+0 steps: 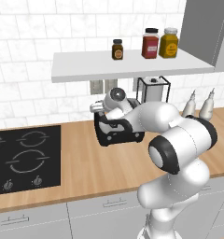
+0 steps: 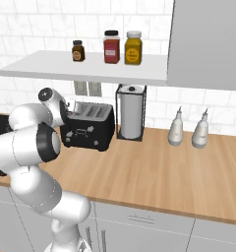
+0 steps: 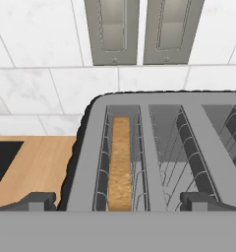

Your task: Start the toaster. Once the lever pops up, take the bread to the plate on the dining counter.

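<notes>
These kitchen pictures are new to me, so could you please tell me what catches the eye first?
The white arm bends over the wood counter toward the black toaster below the wall shelf. In the hand view, the bread stands on edge in the toaster's leftmost slot, with the open tool above it.

White tiled wall [image 2: 21,34], wooden counter [image 2: 154,172], grey shelf [image 2: 90,71].

Left base camera sitting behind arm, looking forward and down across wood counter [image 1: 86,158] toward tiled wall, cooktop [image 1: 25,158] at its left. Right base camera looking likewise from other side. Both sharing toaster [image 2: 88,127], shelf [image 2: 85,69], paper towel holder [image 2: 131,118]. Hand camera hovering close above toaster [image 3: 154,147], peering down into slots, bread [image 3: 120,162] in leftmost.
</notes>
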